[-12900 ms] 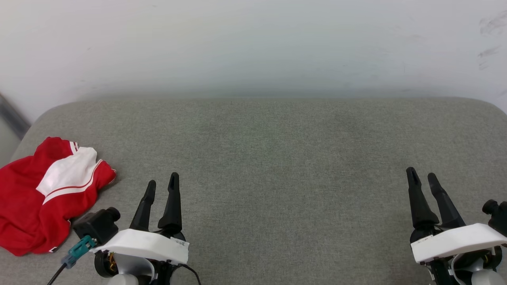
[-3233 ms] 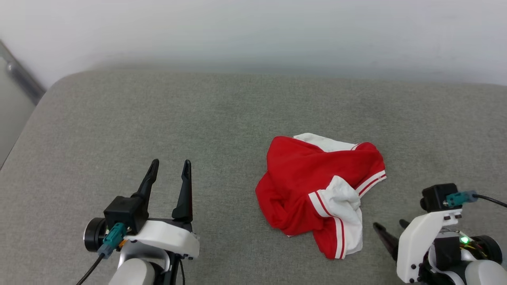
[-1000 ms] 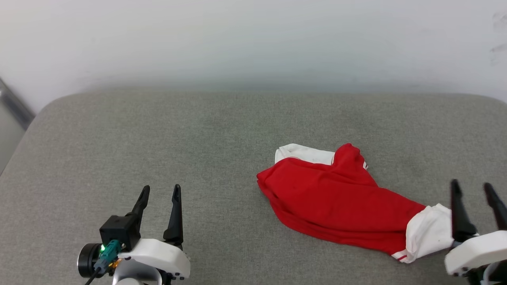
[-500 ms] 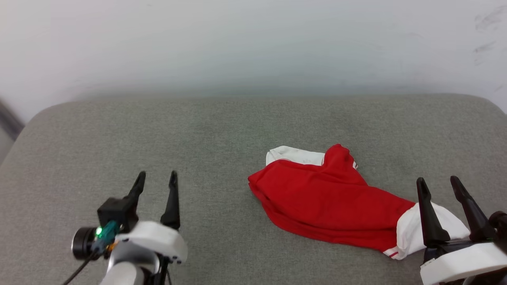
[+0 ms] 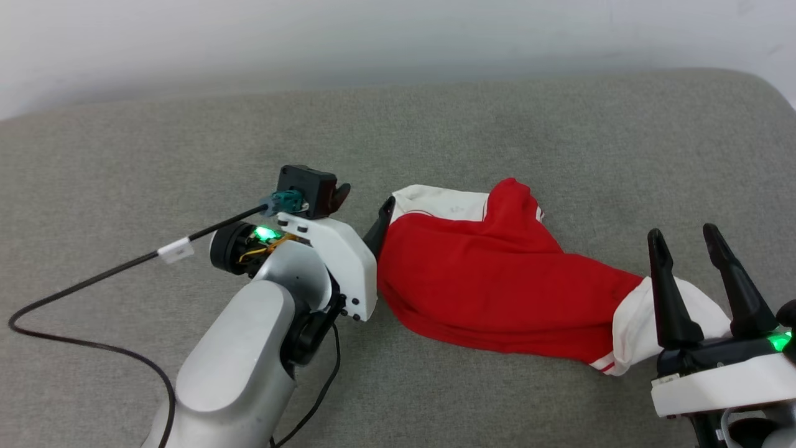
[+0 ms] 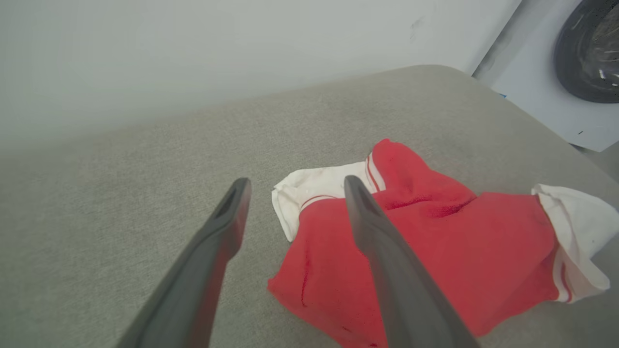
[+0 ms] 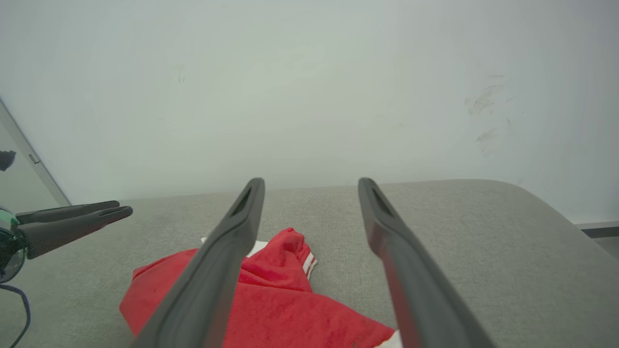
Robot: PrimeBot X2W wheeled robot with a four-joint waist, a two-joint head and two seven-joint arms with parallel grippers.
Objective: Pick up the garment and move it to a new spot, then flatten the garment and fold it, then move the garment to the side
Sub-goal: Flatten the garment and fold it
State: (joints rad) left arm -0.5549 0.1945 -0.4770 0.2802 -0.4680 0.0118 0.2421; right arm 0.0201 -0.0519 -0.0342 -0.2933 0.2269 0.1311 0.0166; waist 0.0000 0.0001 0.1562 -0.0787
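The garment (image 5: 497, 292) lies stretched out across the middle of the grey cushion (image 5: 186, 143), plain red side up, with one white sleeve (image 5: 435, 200) at its far left corner and the other (image 5: 634, 330) at its near right end. My left gripper (image 5: 360, 211) is open at the garment's left edge, not touching the red cloth. In the left wrist view, that gripper (image 6: 296, 181) frames the white sleeve (image 6: 309, 193) without closing on it. My right gripper (image 5: 681, 235) stands open over the right sleeve, holding nothing. The lettering is hidden.
A pale wall (image 5: 398, 31) runs behind the cushion. My left arm's black cable (image 5: 93, 280) trails over the cushion at the near left. Off the cushion's right end stands a white machine with a dark round door (image 6: 587, 53). The cushion's rounded right corner (image 7: 532, 193) is close.
The left arm has swung forward and right to the garment's left edge. The head camera has tipped down. The right gripper stays open over the right sleeve.
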